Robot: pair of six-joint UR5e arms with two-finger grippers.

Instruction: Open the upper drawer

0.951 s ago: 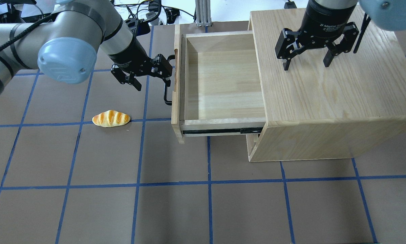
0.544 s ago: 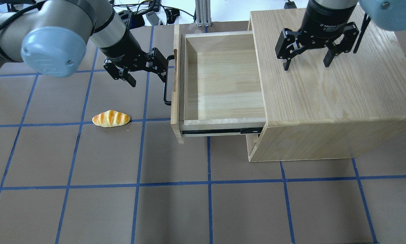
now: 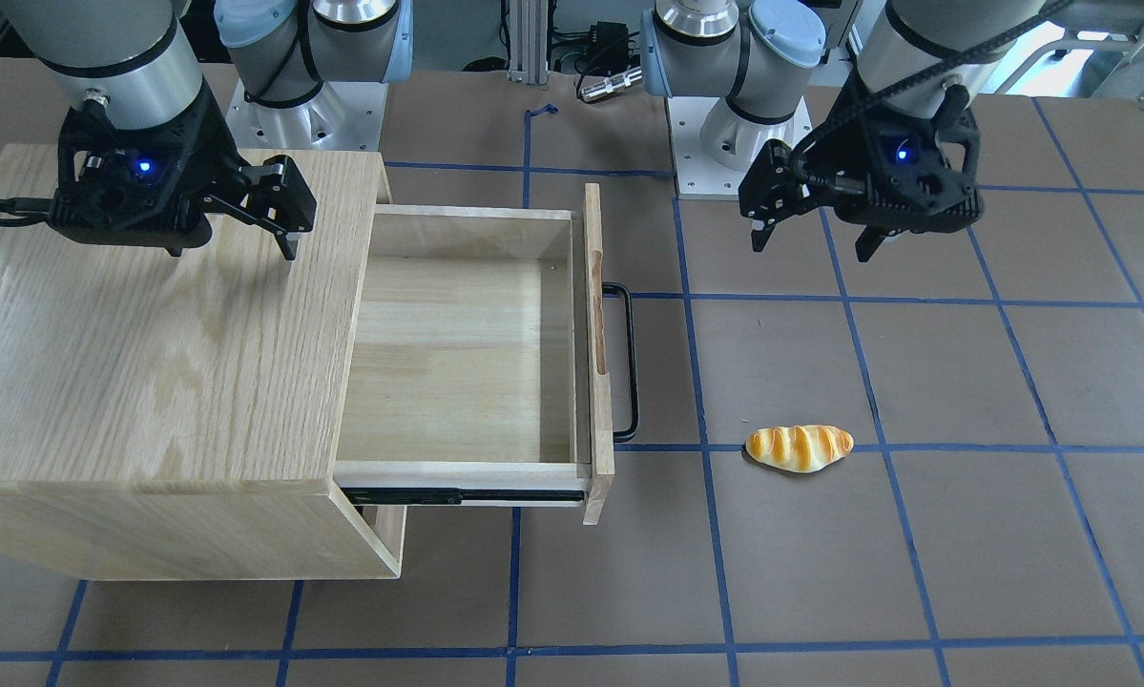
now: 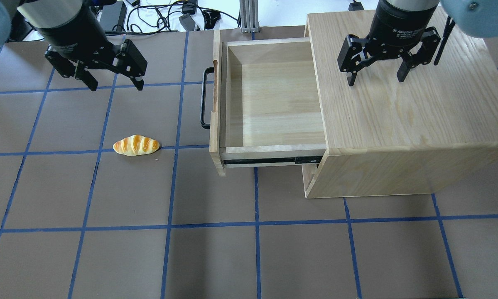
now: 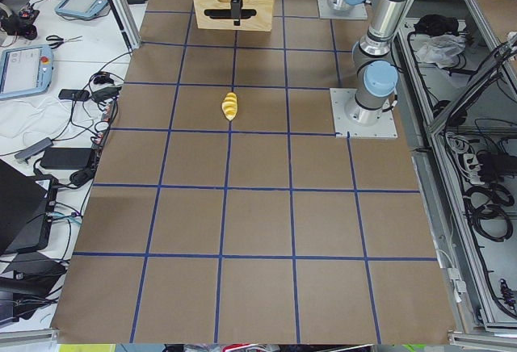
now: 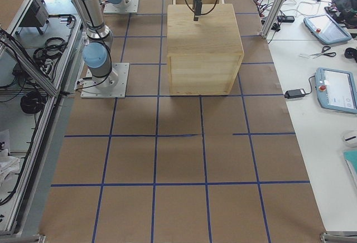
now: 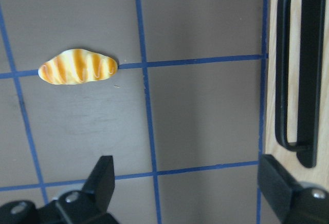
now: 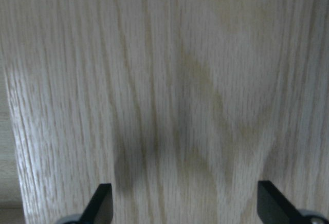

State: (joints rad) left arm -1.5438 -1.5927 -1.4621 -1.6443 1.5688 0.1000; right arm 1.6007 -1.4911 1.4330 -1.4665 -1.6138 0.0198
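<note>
The upper drawer (image 4: 273, 99) (image 3: 457, 353) of the light-wood cabinet (image 4: 406, 112) stands pulled far out and is empty inside. Its black bar handle (image 4: 205, 97) (image 3: 627, 361) (image 7: 298, 80) faces the robot's left side. My left gripper (image 4: 115, 85) (image 3: 813, 243) is open and empty, hovering over the brown mat well away from the handle. My right gripper (image 4: 375, 79) (image 3: 238, 248) is open and empty, just above the cabinet's top (image 8: 169, 80).
A toy bread loaf (image 4: 136, 145) (image 3: 800, 447) (image 7: 77, 66) lies on the mat beside the drawer front. The brown mat (image 4: 253, 249) has a blue tape grid. Cables and gear lie past the table's far edge (image 4: 170, 16).
My left gripper has let go of the handle area and moved away to the left and up, over the mat. The drawer and the right gripper have not moved.
</note>
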